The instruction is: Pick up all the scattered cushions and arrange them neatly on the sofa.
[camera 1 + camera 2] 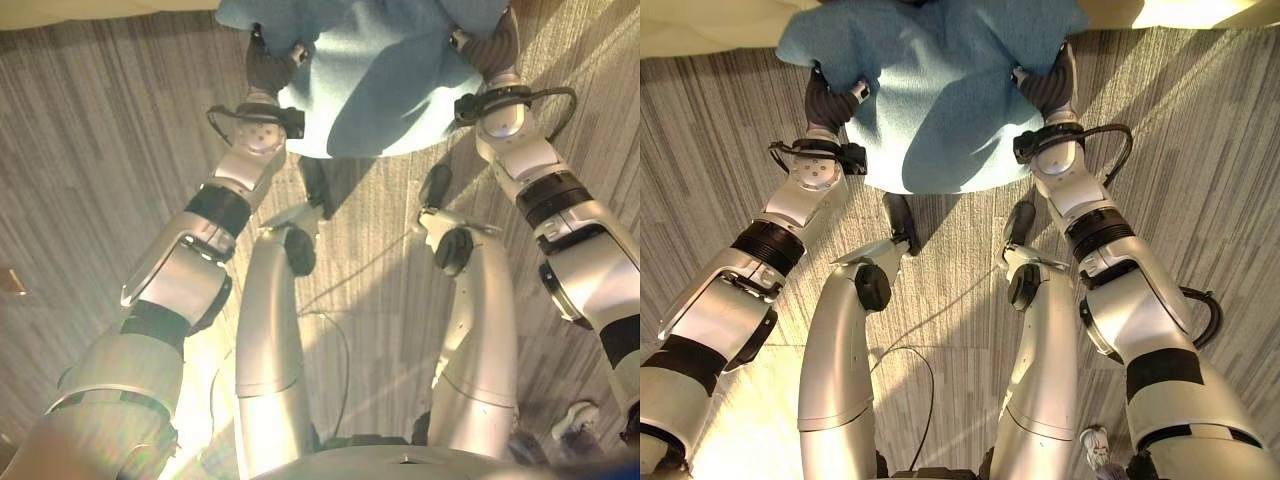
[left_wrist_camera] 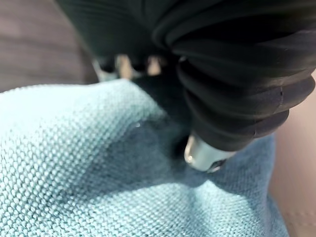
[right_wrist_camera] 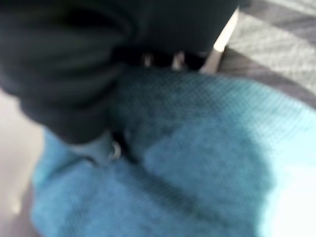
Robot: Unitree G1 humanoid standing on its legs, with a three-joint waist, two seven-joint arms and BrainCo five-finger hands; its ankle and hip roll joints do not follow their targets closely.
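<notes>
We hold the light blue cushion (image 1: 940, 90) between our two hands, out in front of us above the grey carpet (image 1: 1200, 150), its far edge overlapping the pale front of the sofa (image 1: 700, 35). Our left hand (image 1: 828, 100) clamps the cushion's left side and our right hand (image 1: 1050, 85) its right side, thumbs dug into the weave and fingers curled over the edges in the wrist views. The cushion's long axis runs hand to hand, parallel to the sofa, so we judge the coming move a level push forward from both arms alike.
</notes>
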